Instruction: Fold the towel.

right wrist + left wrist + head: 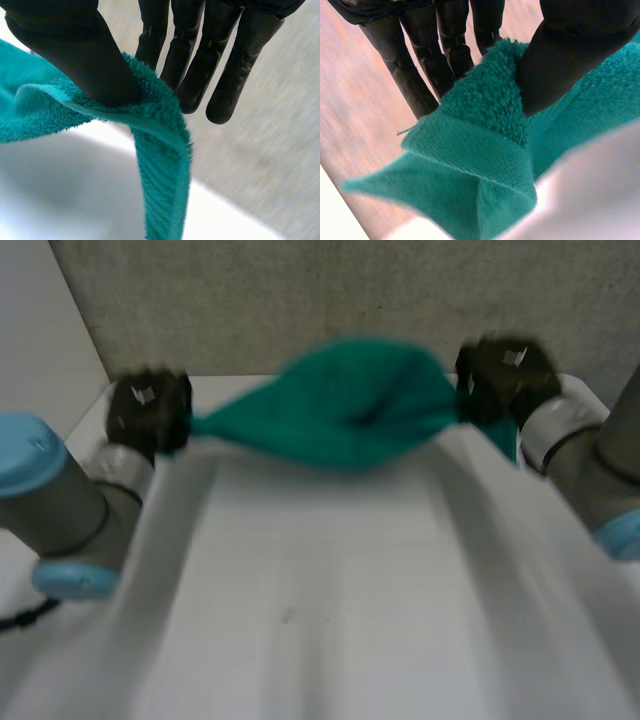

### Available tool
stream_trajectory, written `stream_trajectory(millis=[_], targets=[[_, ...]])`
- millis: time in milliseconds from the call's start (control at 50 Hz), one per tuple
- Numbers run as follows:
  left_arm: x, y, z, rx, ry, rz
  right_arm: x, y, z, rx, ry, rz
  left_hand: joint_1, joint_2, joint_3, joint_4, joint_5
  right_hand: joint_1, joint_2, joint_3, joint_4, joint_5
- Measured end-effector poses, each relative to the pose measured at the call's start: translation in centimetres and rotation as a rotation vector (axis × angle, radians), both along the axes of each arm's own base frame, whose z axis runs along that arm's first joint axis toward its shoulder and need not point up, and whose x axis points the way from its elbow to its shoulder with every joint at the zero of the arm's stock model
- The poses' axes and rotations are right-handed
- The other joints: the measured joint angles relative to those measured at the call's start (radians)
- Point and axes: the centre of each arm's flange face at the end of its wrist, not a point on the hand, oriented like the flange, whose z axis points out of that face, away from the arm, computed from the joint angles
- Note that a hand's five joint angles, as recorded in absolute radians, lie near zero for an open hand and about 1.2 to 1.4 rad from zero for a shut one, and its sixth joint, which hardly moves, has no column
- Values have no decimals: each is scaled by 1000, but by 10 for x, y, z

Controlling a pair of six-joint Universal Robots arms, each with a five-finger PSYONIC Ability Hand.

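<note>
1. White table (330, 640) takes the lower and middle part of the head view, and a grey wall (300, 300) stands behind it across the upper part of the frame.
2. Green towel (350, 410) hangs in the upper centre of that frame. It is stretched between the two hands over the far side of the table, and its middle bulges and sags a little. I cannot tell if its lower part touches the table.
3. Left hand (150, 410), at the upper left, pinches one end of the towel. In its wrist view the thumb (570, 65) presses a terry corner against the straight fingers (445, 50).
4. Right hand (505, 375), at the upper right, pinches the other end the same way, with its thumb on the hem and its fingers behind the cloth.
5. I judge that the step in hand is swinging the towel through the air to spread it on the table. To do it well, both hands should travel together at equal height, so the edge remains taut and level. The pinches sit close to the corners, so the thumb pressure must be firm or the terry may slip. It is better to release only when the towel lies on the table.
</note>
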Motion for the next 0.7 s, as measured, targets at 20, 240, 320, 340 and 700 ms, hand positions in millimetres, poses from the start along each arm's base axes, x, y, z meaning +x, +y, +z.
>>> stream_trajectory(millis=[20,240,320,340,700], targets=[[0,0,0,0,0,0,0,0,0,0,0,0,0,0,0,0,0,0,0,0,0,0],[13,57,-79,459,-162,-21,-6,14,-106,364,137,8,-81,-134,-129,-131,-79,0,0,0,0,1],[17,71,-66,529,-185,-23,-8,18,-105,371,140,7,-336,-375,-358,-364,-309,0,0,0,0,1],[18,76,-59,542,-188,-23,-9,20,-103,369,139,8,-397,-436,-423,-430,-376,0,0,0,0,1],[17,73,-11,456,-124,-18,-18,25,-106,376,135,-4,-579,-647,-634,-649,-598,0,0,0,0,1]])
